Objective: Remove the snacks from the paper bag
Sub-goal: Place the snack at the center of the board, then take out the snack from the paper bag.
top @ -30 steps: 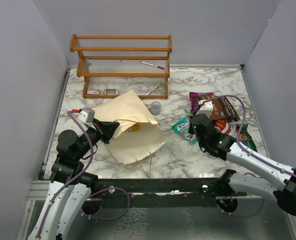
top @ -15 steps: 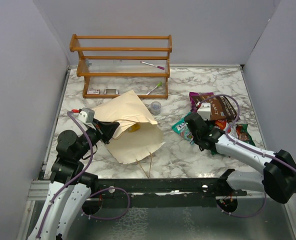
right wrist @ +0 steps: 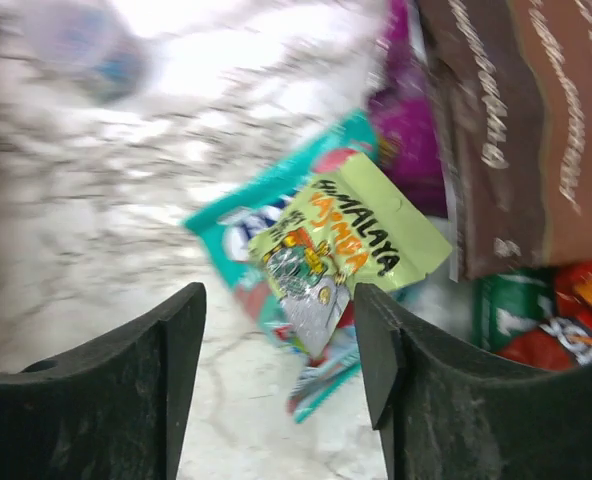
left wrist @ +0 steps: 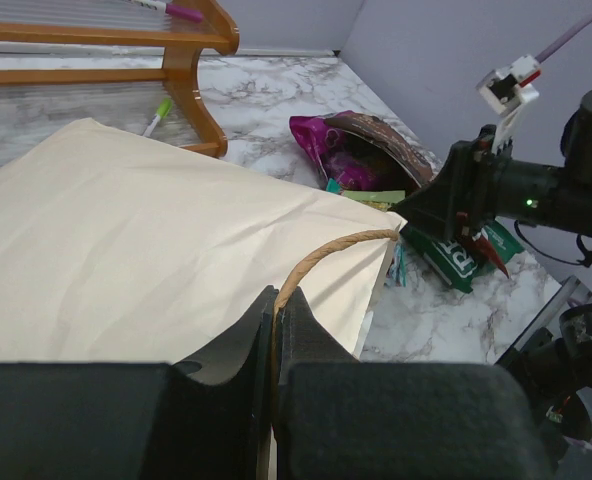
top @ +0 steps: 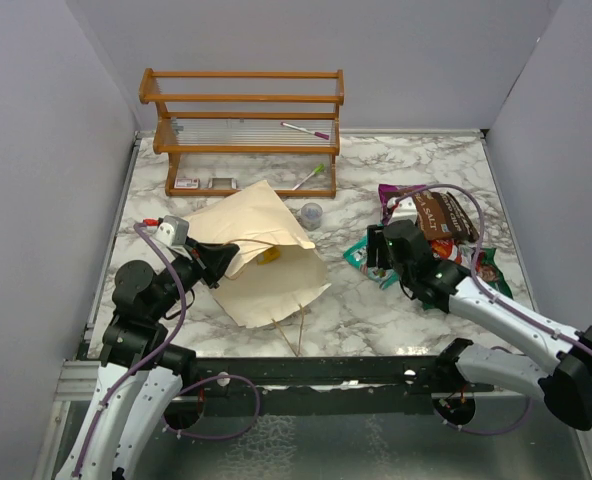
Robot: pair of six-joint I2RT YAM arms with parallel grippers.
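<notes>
The cream paper bag [top: 266, 275] lies on its side left of centre, its mouth facing the front and slightly right. My left gripper [top: 214, 262] is shut on its tan string handle [left wrist: 328, 250] and holds that edge up. A yellow packet [top: 269, 256] shows at the mouth. The other snacks [top: 438, 222] are heaped on the marble at the right: dark brown [right wrist: 536, 120], purple [right wrist: 411, 120], teal [right wrist: 238, 228], red and green ones. My right gripper [top: 373, 248] hangs open just above a yellow-green packet [right wrist: 361, 235] at the heap's left edge, with nothing between its fingers.
A wooden rack [top: 241, 130] with pens stands at the back. A small clear cup [top: 312, 213] sits between the rack and the bag. Grey walls close in the table on the left, right and back.
My right gripper has gone from shut to open and has turned slightly at the heap's edge. The left gripper and the bag have not moved.
</notes>
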